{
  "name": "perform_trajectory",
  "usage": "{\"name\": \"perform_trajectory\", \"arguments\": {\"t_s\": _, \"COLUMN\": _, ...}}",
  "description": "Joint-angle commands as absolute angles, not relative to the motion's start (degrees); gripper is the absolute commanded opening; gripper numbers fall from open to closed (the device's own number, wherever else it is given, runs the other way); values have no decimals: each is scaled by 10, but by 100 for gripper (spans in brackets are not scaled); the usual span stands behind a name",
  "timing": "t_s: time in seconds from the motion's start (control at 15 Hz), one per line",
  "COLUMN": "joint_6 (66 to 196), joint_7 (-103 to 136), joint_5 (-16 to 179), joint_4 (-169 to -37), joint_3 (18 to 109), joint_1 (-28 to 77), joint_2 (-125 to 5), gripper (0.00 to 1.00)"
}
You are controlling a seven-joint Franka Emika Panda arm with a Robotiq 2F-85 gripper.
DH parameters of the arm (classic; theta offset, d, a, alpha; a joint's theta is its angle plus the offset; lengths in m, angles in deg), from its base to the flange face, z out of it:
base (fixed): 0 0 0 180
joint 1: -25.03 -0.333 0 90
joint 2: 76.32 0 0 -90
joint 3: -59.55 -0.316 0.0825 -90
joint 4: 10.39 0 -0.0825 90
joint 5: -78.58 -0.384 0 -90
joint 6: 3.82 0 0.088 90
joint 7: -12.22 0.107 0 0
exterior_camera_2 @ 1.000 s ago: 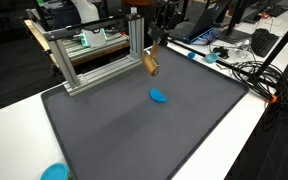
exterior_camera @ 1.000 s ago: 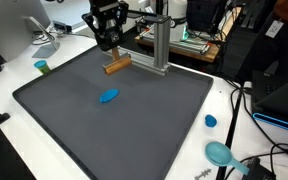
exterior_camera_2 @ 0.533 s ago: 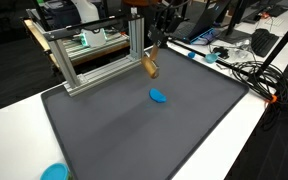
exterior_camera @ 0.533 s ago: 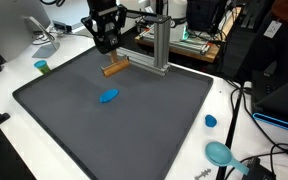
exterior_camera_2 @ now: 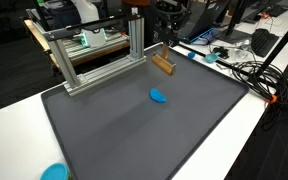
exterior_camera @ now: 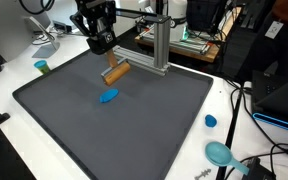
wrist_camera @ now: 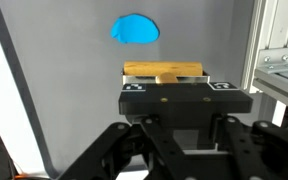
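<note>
Aloft, wooden roller point(exterior_camera: 116, 71) clamped in jaws over gray mat point(exterior_camera: 134, 130).

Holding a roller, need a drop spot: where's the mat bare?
Bare: the mat from the blue piece out to its front and side edges. Crowded: the back edge, where the tool holds the roller beside the metal frame.

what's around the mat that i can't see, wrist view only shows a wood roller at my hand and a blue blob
observer: a teal cup stands on the white table just off a mat corner.
operator: is the roller off the mat
observer: yes, the wooden roller hangs in the shut hand above the mat, beside the metal frame.
operator: and the blob
observer: the blue piece lies alone near the mat's middle.
</note>
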State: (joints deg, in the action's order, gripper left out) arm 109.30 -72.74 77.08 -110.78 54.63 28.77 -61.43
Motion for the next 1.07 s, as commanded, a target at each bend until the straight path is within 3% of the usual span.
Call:
{"name": "perform_trajectory", "arguments": {"t_s": 0.0, "joint_6": 1068, "joint_7": -801, "joint_5": 724, "joint_4": -1086, "joint_3": 555, "joint_1": 311, "joint_2": -608, "gripper": 22}}
{"name": "perform_trajectory", "arguments": {"t_s": 0.07, "joint_6": 1088, "joint_7": -770, "joint_5": 750, "joint_4": -1105, "joint_3": 558, "joint_1": 297, "joint_2": -614, "gripper": 22}}
{"name": "perform_trajectory", "arguments": {"t_s": 0.13, "joint_6": 1087, "joint_7": -774, "joint_5": 748, "joint_4": -1106, "joint_3": 560, "joint_1": 300, "joint_2": -613, "gripper": 47}}
{"name": "perform_trajectory", "arguments": {"t_s": 0.27, "joint_6": 1087, "joint_7": -774, "joint_5": 748, "joint_4": -1107, "joint_3": 561, "joint_1": 298, "joint_2": -611, "gripper": 47}}
{"name": "perform_trajectory", "arguments": {"t_s": 0.33, "joint_6": 1087, "joint_7": -773, "joint_5": 749, "joint_4": -1107, "joint_3": 561, "joint_1": 297, "joint_2": -610, "gripper": 22}}
{"name": "perform_trajectory", "arguments": {"t_s": 1.0, "joint_6": 1220, "joint_7": -788, "joint_5": 749, "joint_4": -1141, "joint_3": 574, "joint_1": 321, "joint_2": -560, "gripper": 22}}
